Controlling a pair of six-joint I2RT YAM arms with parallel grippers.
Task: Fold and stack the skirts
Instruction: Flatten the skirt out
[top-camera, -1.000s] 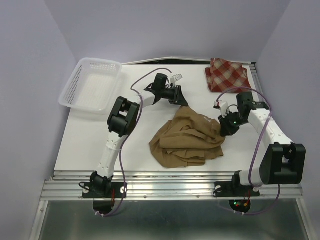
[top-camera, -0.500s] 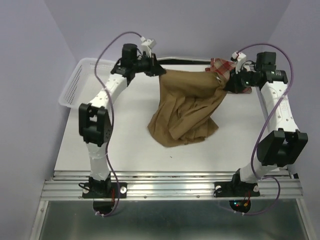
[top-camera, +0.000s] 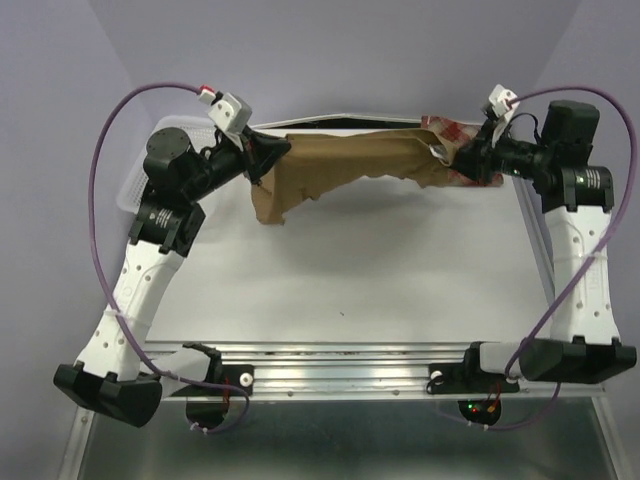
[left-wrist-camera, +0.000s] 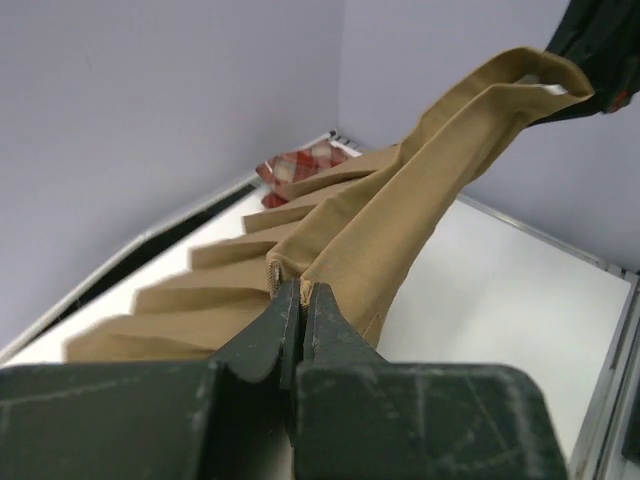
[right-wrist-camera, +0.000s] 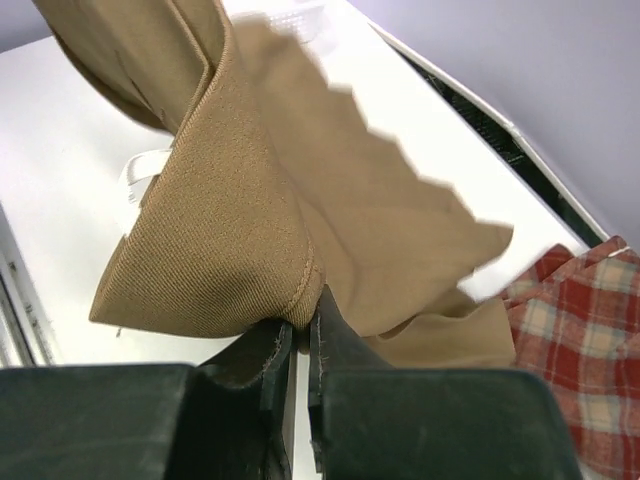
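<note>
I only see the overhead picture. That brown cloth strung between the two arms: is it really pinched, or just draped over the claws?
Observer: Pinched. The left wrist camera shows the left gripper shut on a stitched edge of the tan skirt.
Visitor: And the other claw?
Observer: The right wrist camera shows the right gripper shut on a seamed corner of it as well.
Visitor: Is the cloth plain and flat?
Observer: No. From the left wrist it falls in sharp pleats, with a stepped edge.
</note>
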